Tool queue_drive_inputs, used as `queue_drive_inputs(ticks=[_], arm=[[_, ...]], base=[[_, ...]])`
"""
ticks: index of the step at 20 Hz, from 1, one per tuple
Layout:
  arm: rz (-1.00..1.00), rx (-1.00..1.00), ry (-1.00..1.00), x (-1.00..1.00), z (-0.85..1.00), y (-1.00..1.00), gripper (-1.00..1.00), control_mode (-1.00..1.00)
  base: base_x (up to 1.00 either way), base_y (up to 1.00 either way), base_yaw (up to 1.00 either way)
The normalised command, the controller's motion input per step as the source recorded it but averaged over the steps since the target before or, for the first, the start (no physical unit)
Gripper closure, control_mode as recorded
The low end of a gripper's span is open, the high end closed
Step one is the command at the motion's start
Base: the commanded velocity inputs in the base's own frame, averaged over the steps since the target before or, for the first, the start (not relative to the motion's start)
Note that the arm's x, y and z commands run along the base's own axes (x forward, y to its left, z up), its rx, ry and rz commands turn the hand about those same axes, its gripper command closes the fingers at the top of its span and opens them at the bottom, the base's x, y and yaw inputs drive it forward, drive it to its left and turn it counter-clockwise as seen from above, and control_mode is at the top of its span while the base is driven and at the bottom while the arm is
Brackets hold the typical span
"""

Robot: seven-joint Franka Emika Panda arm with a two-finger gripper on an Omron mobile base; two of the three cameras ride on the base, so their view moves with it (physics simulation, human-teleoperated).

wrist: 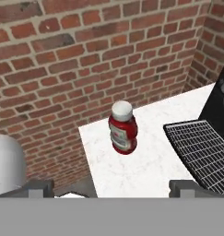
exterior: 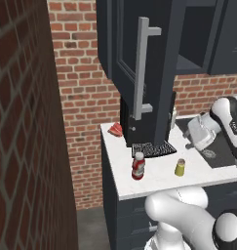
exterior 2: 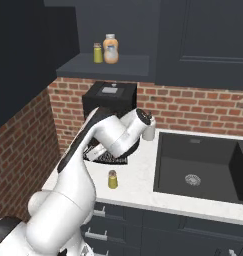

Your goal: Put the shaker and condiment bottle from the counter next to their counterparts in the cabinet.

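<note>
The condiment bottle [exterior: 138, 166] [wrist: 122, 128], red with a white cap, stands upright near the counter's [exterior: 159, 183] left front. The yellow-green shaker [exterior: 180, 167] [exterior 2: 112, 179] stands to its right. My gripper [exterior: 192, 136] [wrist: 111, 189] hovers open over the counter, right of the shaker, and faces the bottle from a distance with nothing between its fingertips [wrist: 39, 188]. The cabinet [exterior: 159, 49] hangs above with its door swung open. On its shelf [exterior 2: 128, 67] a small yellow-green shaker [exterior 2: 98, 52] stands beside an orange bottle [exterior 2: 111, 48].
A black coffee machine [exterior: 147, 122] with a grille tray [wrist: 201, 152] stands at the back of the counter, under the open door's grey bar handle [exterior: 142, 68]. A flat red thing [exterior: 116, 129] lies at the back left. A dark sink [exterior 2: 203, 167] lies right. Brick walls close off back and left.
</note>
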Motion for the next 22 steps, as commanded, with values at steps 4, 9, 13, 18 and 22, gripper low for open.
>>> queue_drive_inputs(ticks=[4, 9, 13, 18, 22], arm=[[0.09, 0.01, 0.00, -0.05, -0.47, -0.44, -1.00, -1.00], [0.04, 0.08, -0.07, -0.11, -0.84, -0.64, -1.00, -1.00], [0.00, 0.04, -0.05, -0.02, -0.20, -0.11, -1.00, -1.00], [0.00, 0.02, 0.00, -0.03, -0.14, 0.04, -1.00, -1.00], [0.00, 0.06, 0.00, -0.01, -0.40, 0.23, -1.00, -1.00]], base=[[0.00, 0.00, 0.00], [0.00, 0.00, 0.00], [0.00, 0.00, 0.00], [0.00, 0.00, 0.00], [0.00, 0.00, 0.00]])
